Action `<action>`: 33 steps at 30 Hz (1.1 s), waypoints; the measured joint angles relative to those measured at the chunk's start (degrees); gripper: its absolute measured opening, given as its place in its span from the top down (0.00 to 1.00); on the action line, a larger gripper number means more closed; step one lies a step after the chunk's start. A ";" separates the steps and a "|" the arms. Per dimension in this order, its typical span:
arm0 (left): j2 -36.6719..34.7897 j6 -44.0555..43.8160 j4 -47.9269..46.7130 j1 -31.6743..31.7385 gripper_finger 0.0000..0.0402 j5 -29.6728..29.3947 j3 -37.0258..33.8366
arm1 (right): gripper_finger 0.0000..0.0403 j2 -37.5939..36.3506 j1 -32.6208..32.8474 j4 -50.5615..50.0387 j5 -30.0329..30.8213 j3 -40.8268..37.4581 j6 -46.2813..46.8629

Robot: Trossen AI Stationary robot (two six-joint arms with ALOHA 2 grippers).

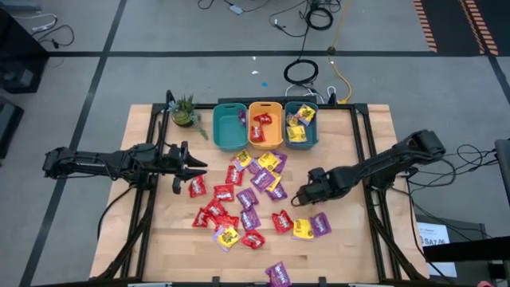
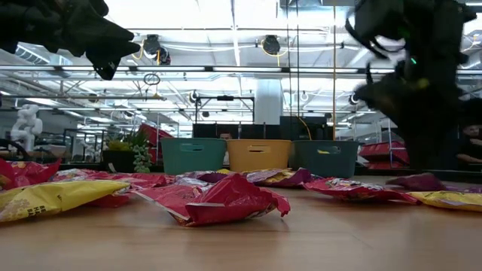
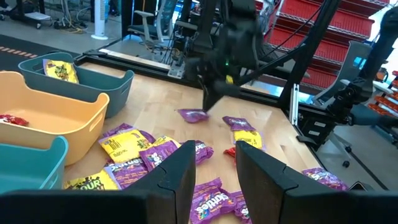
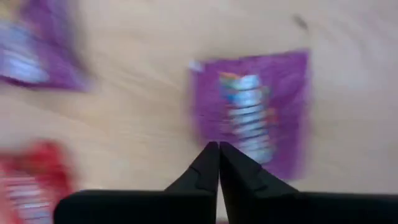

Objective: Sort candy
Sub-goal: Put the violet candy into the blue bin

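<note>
Red, purple and yellow candy packets [image 1: 239,199] lie scattered flat on the wooden table in front of three bins. The left teal bin [image 1: 229,126] holds a purple packet, the orange bin [image 1: 265,123] red ones, and the right teal bin [image 1: 301,123] yellow ones. My left gripper [image 1: 199,166] [image 3: 214,174] is open and empty. It hovers at the left edge of the pile, pointing toward the table's right. My right gripper [image 1: 300,196] [image 4: 217,146] is shut. It points down at a lone purple packet [image 4: 252,112] [image 3: 193,115] on the pile's right side. My right gripper has its shut fingertips [image 4: 211,158] right at one edge of the purple packet [image 4: 217,124], coming from above. I cannot tell whether they touch it. The packet lies flat on the table.
A small potted plant [image 1: 185,112] stands left of the bins near the table's far edge. More packets lie near the table's near edge [image 1: 279,273] and right of the pile [image 1: 312,226]. Bare wood shows on the table's left and right sides.
</note>
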 joint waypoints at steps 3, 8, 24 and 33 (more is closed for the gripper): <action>-0.02 0.00 0.00 0.00 0.69 -0.22 -0.02 | 1.00 -4.67 -2.72 0.22 2.67 0.09 -3.84; -0.02 0.00 -0.01 0.00 0.69 -0.33 -0.02 | 1.00 -10.37 -9.58 -0.29 6.08 4.40 -16.53; -0.01 0.02 -0.01 -0.01 0.69 -0.60 -0.02 | 0.85 -11.38 -10.09 -15.51 0.68 7.01 -22.17; -0.02 0.02 -0.02 0.01 0.69 -0.67 -0.02 | 0.44 -10.86 -4.69 -10.78 -1.11 -1.09 -14.07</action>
